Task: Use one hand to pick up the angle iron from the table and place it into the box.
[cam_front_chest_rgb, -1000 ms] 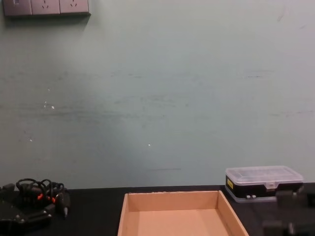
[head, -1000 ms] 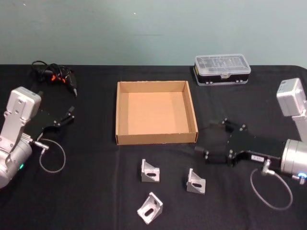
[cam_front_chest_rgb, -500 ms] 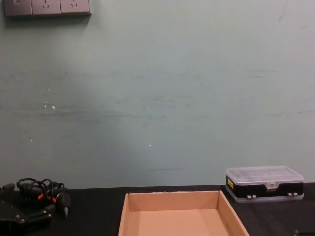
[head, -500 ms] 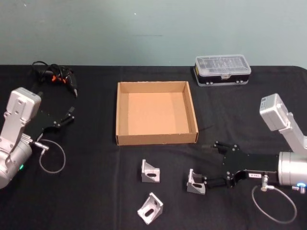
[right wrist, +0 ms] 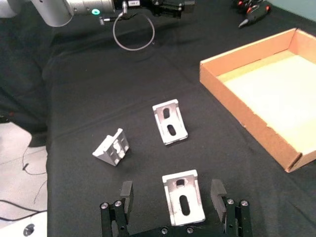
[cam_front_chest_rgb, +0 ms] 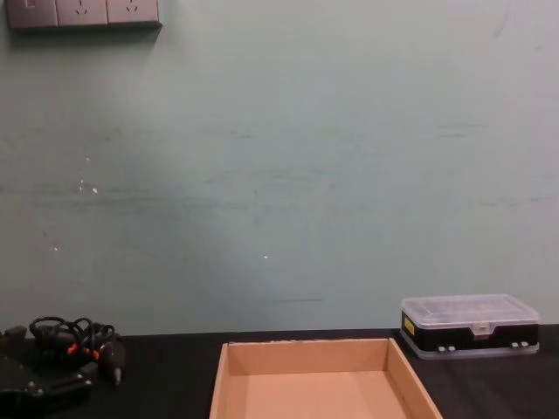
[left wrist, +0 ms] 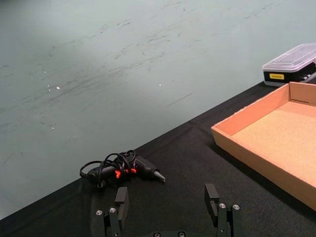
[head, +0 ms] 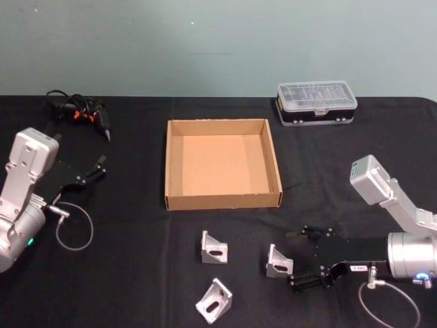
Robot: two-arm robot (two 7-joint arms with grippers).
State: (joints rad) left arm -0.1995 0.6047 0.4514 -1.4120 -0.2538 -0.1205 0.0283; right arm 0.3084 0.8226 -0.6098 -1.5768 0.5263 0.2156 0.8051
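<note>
Box [head: 223,199]: open top, bare cardboard floor showing. Right gripper [right wrist: 172,190] low over counter [head: 136,273], jaws apart, one each side of rightmost angle iron [right wrist: 183,202], which lies before the box, apart from it. Slotted face up, long axis along jaws. Two more irons [head: 213,246] [head: 214,299] lie to its left. Left gripper [left wrist: 166,197] parked left, jaws apart.

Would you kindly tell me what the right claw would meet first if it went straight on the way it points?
Most likely the nearest metal bracket, which lies partly between the fingers of the open right claw.
</note>
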